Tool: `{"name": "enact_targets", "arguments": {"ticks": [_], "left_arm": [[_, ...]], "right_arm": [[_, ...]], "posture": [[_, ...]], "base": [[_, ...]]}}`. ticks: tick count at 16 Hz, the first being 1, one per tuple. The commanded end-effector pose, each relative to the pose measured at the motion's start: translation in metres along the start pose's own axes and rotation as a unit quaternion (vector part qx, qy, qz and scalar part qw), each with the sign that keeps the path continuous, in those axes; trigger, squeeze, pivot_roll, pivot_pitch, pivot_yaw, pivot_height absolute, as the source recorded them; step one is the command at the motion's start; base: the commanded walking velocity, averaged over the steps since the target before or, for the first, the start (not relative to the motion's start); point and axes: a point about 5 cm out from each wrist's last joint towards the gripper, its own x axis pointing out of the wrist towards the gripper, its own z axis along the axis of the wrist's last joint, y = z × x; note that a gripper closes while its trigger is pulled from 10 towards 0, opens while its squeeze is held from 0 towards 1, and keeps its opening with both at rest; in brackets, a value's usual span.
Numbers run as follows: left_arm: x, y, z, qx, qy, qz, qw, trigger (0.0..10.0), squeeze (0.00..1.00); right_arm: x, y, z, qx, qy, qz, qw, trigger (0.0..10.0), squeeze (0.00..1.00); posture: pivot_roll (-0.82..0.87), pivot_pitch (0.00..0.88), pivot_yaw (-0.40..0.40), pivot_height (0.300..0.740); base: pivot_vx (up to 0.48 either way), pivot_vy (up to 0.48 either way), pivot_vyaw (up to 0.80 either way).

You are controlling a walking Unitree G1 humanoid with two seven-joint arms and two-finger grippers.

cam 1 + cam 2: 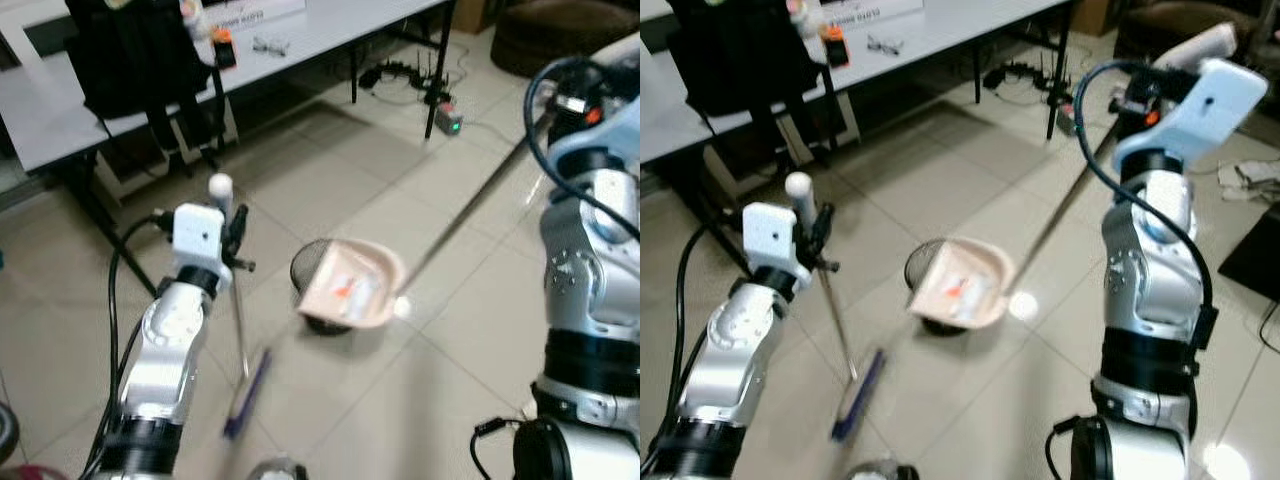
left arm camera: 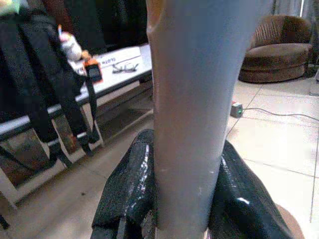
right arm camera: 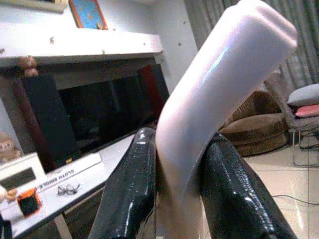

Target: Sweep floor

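Observation:
My left gripper (image 1: 232,228) is shut on the broom's grey handle (image 2: 189,99), just below its white knob (image 1: 220,185). The thin shaft runs down to the blue brush head (image 1: 245,395), which is blurred on the tiled floor. My right gripper (image 3: 178,189) is shut on the pale pink grip (image 1: 1200,45) of a long-handled dustpan. The rod (image 1: 470,210) slants down to the pinkish dustpan (image 1: 352,285), tilted over a small black bin (image 1: 308,262). An orange scrap (image 1: 345,290) lies in the pan.
A white table (image 1: 300,30) stands at the back, with a black backpack (image 1: 130,50), glasses and an orange item on it. A power strip (image 1: 447,120) and cables lie under it. A brown pouf (image 1: 560,30) sits far right; a cloth (image 1: 1252,180) lies on the floor.

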Motion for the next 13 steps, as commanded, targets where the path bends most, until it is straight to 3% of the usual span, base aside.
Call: {"name": "enact_targets", "arguments": {"ticks": [1, 13], "left_arm": [[0.0006, 0.0071, 0.0058, 0.014, -0.009, 0.007, 1.000, 10.0, 0.00], [-0.0001, 0.0068, 0.0041, 0.001, -0.007, 0.014, 1.000, 10.0, 0.00]], "right_arm": [[0.0008, 0.0095, 0.0067, 0.016, -0.022, 0.016, 1.000, 10.0, 0.00], [0.0022, 0.0111, 0.0068, 0.001, -0.027, 0.035, 0.999, 10.0, 0.00]], "posture": [[0.02, 0.048, 0.078, 0.740], [0.02, 0.052, 0.068, 0.740]], "base": [[0.390, 0.000, 0.00], [0.397, 0.000, 0.00]]}}
